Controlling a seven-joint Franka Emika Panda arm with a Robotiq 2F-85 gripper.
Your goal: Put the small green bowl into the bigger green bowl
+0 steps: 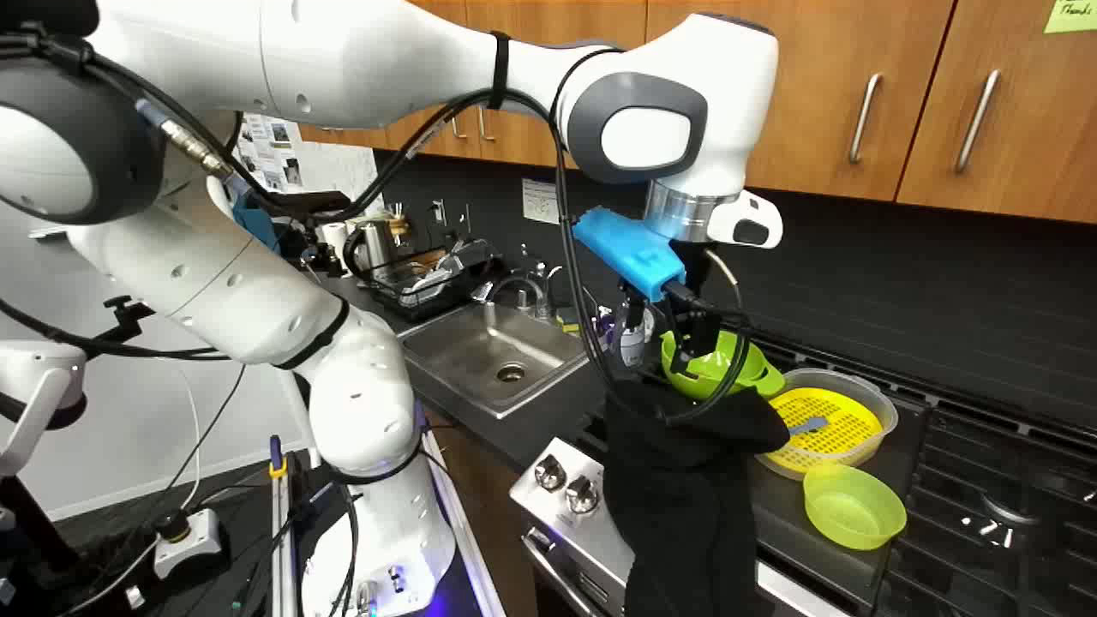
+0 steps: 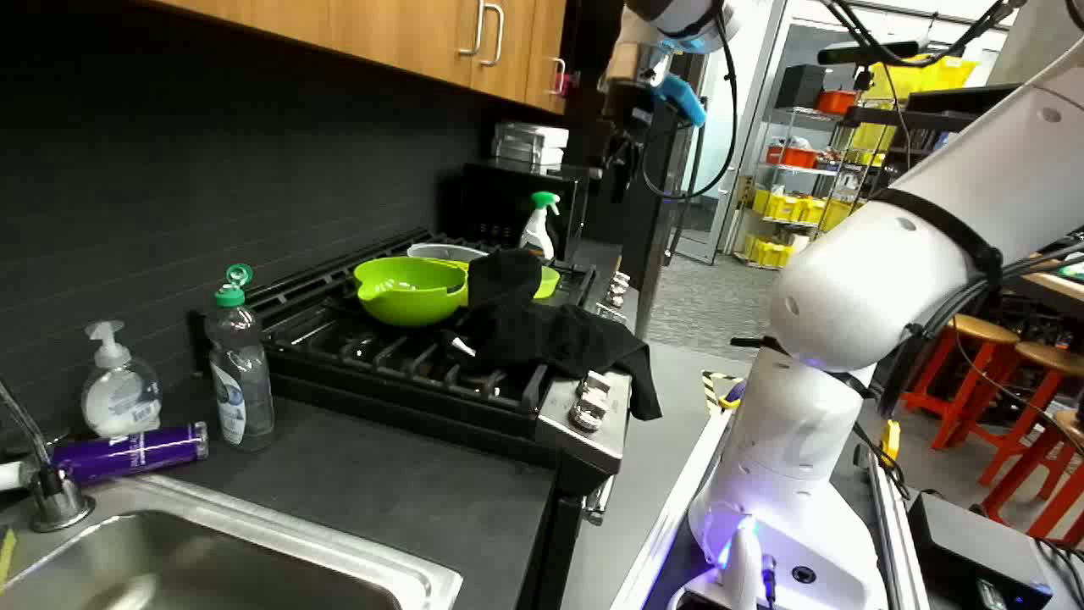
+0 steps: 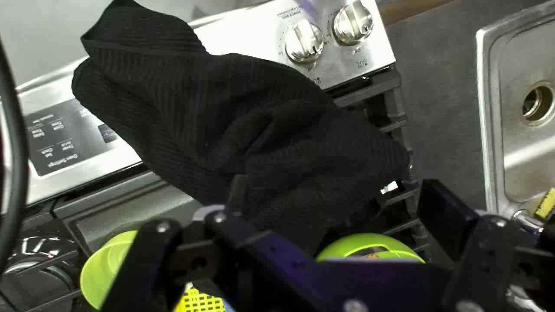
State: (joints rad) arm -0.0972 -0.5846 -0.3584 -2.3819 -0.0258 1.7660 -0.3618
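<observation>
On the stove (image 1: 797,548), below your end effector (image 3: 338,197) (jaws apart, empty, likely so you can straddle a rim), you have: one small green bowl (image 1: 855,507), just beside the yellow strainer (image 1: 857,420); one bigger green bowl (image 2: 411,296), mouth up, presumably to receive it.

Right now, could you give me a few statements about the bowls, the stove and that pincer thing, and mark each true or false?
1. The bigger green bowl has its opening facing up. True.
2. The small lime-green bowl sits inside it. False: it sits apart, beside the yellow strainer.
3. The spray bottle has a red trigger head. False: that part is green.
4. The pincer is open. True.
5. A black cloth drapes over the front of the stove. True.
</observation>
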